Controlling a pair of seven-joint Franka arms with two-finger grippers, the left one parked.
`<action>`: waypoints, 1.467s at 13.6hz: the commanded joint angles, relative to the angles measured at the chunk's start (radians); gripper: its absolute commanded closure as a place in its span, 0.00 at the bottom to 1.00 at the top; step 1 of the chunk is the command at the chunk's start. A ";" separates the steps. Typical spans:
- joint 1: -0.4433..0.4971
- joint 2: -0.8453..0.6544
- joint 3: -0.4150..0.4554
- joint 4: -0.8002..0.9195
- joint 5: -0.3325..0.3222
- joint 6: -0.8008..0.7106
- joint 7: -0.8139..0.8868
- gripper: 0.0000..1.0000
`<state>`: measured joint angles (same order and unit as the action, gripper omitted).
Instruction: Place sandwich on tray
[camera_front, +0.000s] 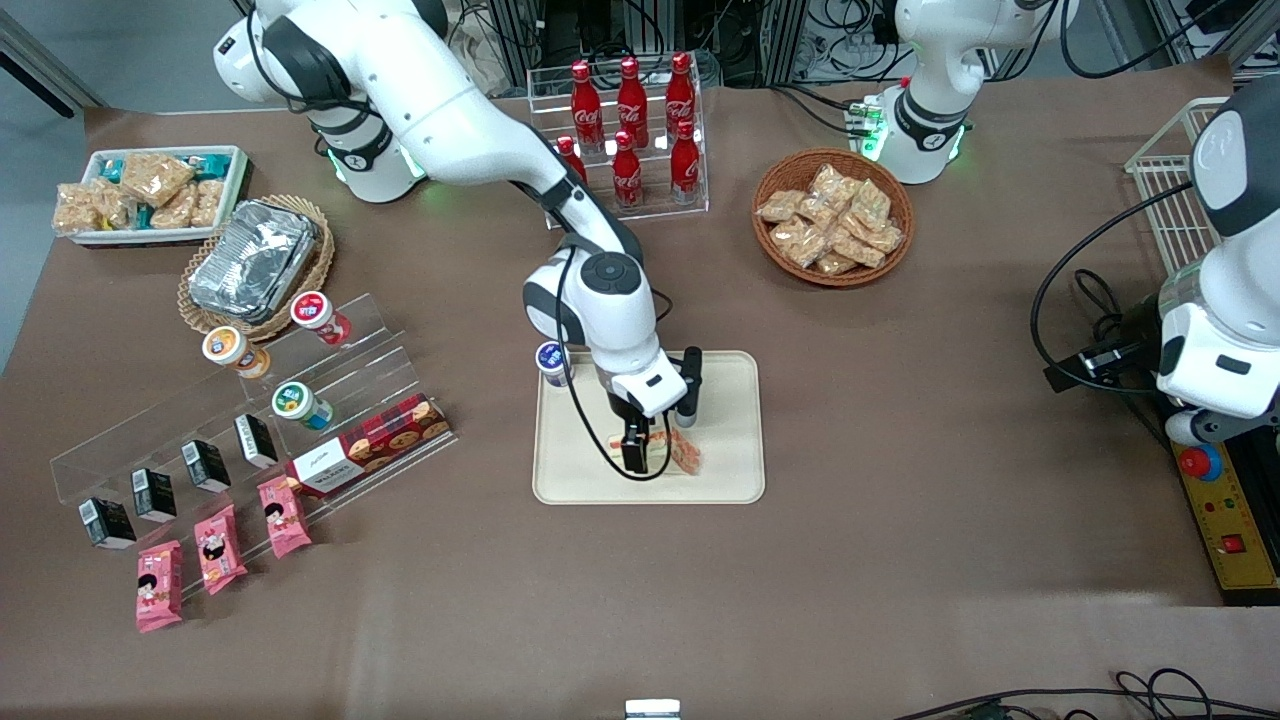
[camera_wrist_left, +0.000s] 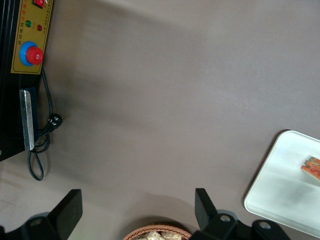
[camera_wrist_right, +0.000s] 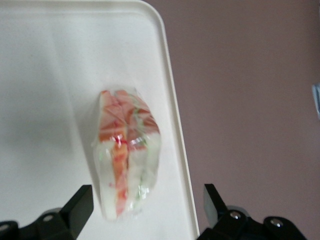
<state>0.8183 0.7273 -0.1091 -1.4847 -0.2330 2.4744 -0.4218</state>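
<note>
The fingers (camera_wrist_right: 80, 207) stood spread wide, gripping nothing; the sandwich (camera_wrist_right: 125, 150) lay between and just below them, resting on the tray (camera_wrist_right: 45, 60) near its rim, seemingly released; the gripper (camera_front: 652, 445) hung directly above it over the tray's middle. The placing looked done, so the step in hand was probably a clean retreat: rise straight up, keep the fingers spread, avoid snagging the clear wrap or nudging the wedge toward the rim; farther out from the fingers, a small cup (camera_front: 552, 362) stood at the tray's corner, so swinging sideways early risked clipping it.
</note>
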 joint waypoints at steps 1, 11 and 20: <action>0.008 -0.153 0.011 -0.049 0.017 -0.196 0.101 0.02; -0.275 -0.517 0.006 -0.049 0.142 -0.742 0.267 0.02; -0.723 -0.667 0.012 -0.089 0.145 -0.744 0.253 0.02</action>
<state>0.1327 0.1313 -0.1126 -1.5118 -0.1058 1.7283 -0.1803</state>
